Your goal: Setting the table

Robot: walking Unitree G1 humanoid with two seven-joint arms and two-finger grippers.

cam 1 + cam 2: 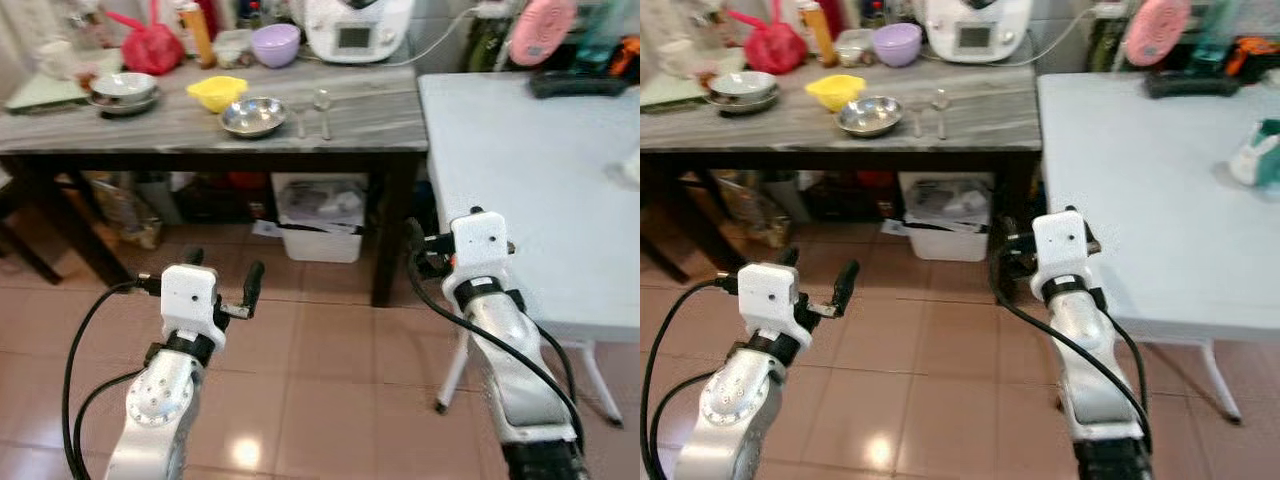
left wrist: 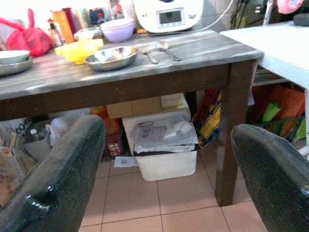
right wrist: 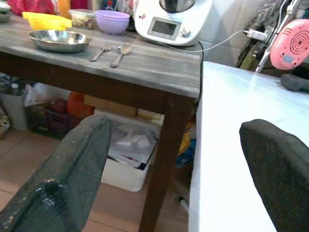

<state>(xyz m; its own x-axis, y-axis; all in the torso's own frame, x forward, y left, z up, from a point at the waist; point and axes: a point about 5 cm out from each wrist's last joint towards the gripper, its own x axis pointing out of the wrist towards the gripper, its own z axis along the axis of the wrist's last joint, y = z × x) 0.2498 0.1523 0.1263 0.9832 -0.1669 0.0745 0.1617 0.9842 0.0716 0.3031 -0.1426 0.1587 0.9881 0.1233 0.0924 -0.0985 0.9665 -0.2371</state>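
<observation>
On the grey wooden table point(image 1: 372, 128) lie a steel bowl point(image 1: 252, 116), a yellow bowl point(image 1: 218, 92), a purple bowl point(image 1: 275, 45), a fork point(image 1: 301, 122), a spoon point(image 1: 322, 108) and stacked plates point(image 1: 123, 90). To its right stands a white table point(image 1: 520, 180). My left gripper point(image 1: 224, 272) hangs open over the tiled floor, short of the grey table, with nothing between its fingers point(image 2: 58, 183). My right gripper point(image 1: 428, 245) is open too, beside the white table's near corner, holding nothing.
A white kitchen appliance point(image 1: 355, 28) and a red bag point(image 1: 150, 48) stand at the back of the grey table. Beneath it sit a white bin point(image 1: 320, 218) and clutter. The white table carries a black item point(image 1: 580, 85). Its legs point(image 1: 455, 370) stand near my right arm.
</observation>
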